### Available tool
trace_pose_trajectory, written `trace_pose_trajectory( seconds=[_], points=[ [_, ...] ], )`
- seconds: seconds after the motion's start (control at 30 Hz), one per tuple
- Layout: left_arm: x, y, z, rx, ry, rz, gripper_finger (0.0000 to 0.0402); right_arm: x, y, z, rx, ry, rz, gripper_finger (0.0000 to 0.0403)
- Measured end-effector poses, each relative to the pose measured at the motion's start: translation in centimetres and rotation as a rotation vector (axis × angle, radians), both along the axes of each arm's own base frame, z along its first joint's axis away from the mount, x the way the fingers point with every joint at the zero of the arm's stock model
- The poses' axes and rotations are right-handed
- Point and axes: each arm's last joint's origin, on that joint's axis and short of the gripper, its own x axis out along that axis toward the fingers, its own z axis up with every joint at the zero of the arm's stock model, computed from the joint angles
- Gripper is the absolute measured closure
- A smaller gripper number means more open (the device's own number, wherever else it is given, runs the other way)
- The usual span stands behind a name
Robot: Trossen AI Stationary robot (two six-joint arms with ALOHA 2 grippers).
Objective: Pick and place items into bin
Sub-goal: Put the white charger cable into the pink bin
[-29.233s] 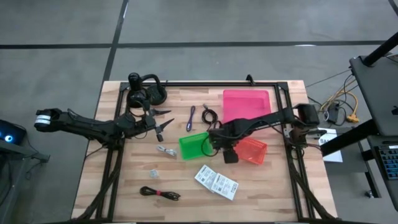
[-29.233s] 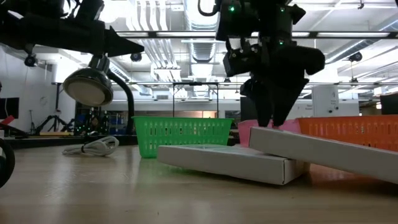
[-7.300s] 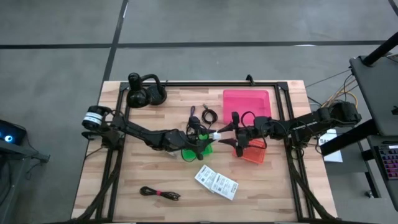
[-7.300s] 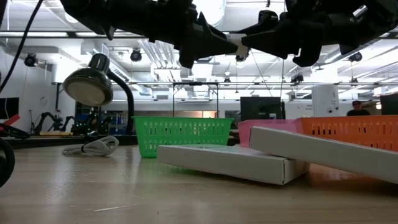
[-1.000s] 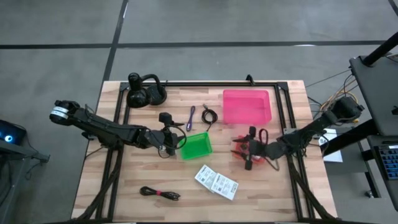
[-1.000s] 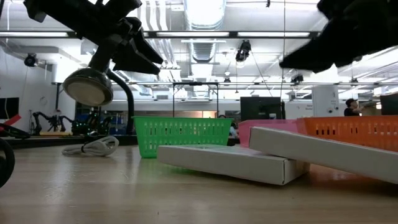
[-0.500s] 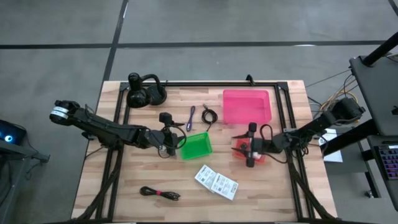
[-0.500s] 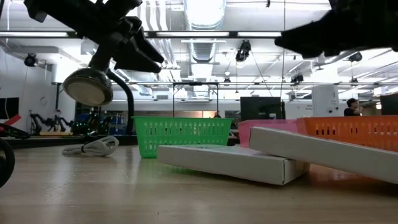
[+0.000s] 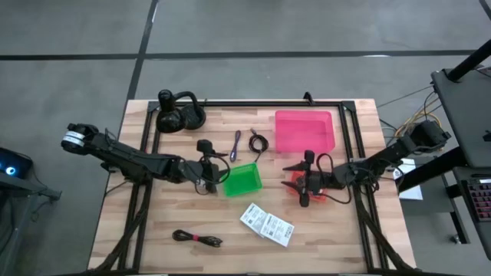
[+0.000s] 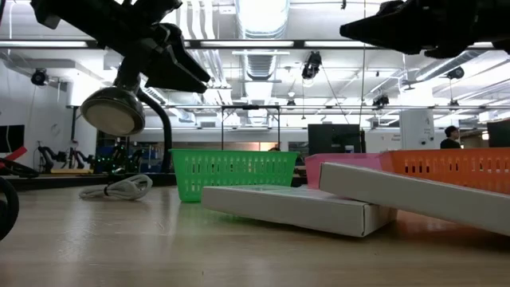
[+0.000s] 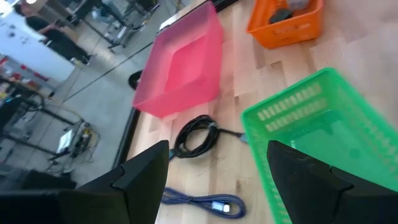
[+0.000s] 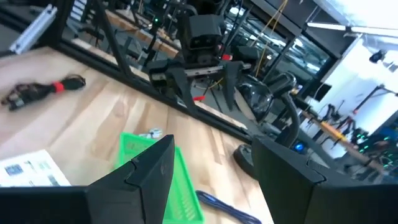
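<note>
Wooden planks make the table (image 9: pixel 161 222), pale and smooth, with a dark metal frame around the work area. On it I see three bins: a green basket (image 9: pixel 242 179) with thin lattice walls, a flat pink tray (image 9: pixel 304 132) with plain walls, and an orange basket (image 11: pixel 285 23) of the same lattice plastic, which is partly under my right arm in the high view.

My left gripper (image 9: pixel 217 173) hangs just beside the green basket, on its left side, with the two dark fingers spread apart and nothing between them. My right gripper (image 9: pixel 295 175) is above the orange basket, fingers also apart and empty.

Several items are still on the wood. The purple cable (image 9: pixel 235 145) lies straight and thin near the black coiled cable (image 9: pixel 258 142), both between the green basket and the pink tray's far corner. Two white flat packets (image 9: pixel 266 225) with small print lie side by side near the front, and the black-red cable (image 9: pixel 197 238) is in a loose curl left of them. The green basket is empty. A black desk lamp sits at the far left corner.
</note>
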Motion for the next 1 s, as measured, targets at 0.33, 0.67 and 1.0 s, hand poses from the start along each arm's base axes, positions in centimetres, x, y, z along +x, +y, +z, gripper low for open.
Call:
trace_pose_trajectory(
  seconds=[0.33,0.67,1.0],
  points=[
    [-0.6,-0.4,-0.6,-0.191,0.097,0.033,0.0146,0.2,-1.4,-0.3,-0.086,0.016,-0.064,0.0202],
    [-2.2,-0.8,-2.4,-0.576,0.321,0.067,0.0146,0.5,-2.7,-0.2,-0.063,0.015,-0.121,0.0202],
    [-3.4,-0.6,-3.9,-0.596,0.484,0.132,0.0146,0.5,-2.9,-0.4,-0.041,0.018,-0.133,0.0202]
  ],
)
